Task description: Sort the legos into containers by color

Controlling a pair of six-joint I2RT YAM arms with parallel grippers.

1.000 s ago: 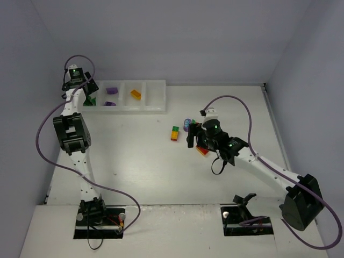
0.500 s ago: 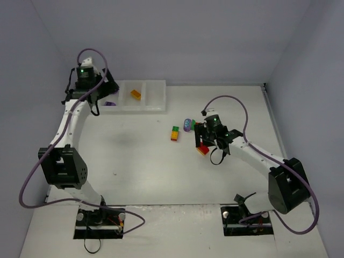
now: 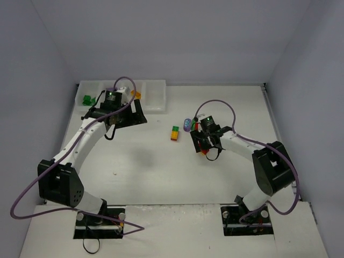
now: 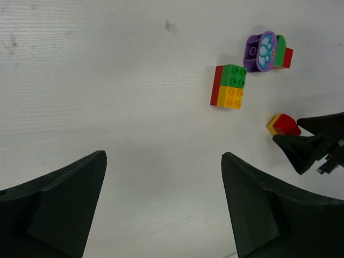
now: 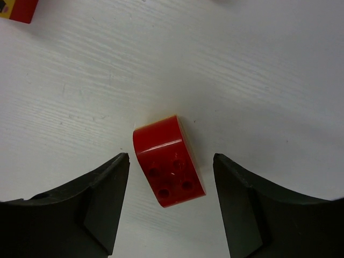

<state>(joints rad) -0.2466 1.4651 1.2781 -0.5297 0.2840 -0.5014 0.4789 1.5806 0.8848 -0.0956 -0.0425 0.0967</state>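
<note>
The white tray [image 3: 156, 95] stands at the back left. A green lego [image 3: 87, 99] lies in its leftmost compartment and an orange one [image 3: 137, 95] shows behind my left arm. My left gripper [image 3: 138, 114] hovers open and empty just in front of the tray. On the table lie a green-orange-red stack [image 3: 175, 133], also in the left wrist view [image 4: 228, 86], and a purple flower piece [image 4: 262, 51] joined to green and red. My right gripper [image 5: 171, 161] is open, its jaws either side of a red brick [image 5: 169, 161], not touching it.
The red brick, yellow beneath, also shows in the left wrist view [image 4: 283, 124] beside the right gripper's fingers [image 4: 314, 148]. Another red-yellow piece [image 5: 16, 8] shows at the right wrist view's top left corner. Grey walls close in the table.
My left arm swung right from the tray's left end to a spot in front of the tray, uncovering the green lego. My right gripper came down round the red brick.
</note>
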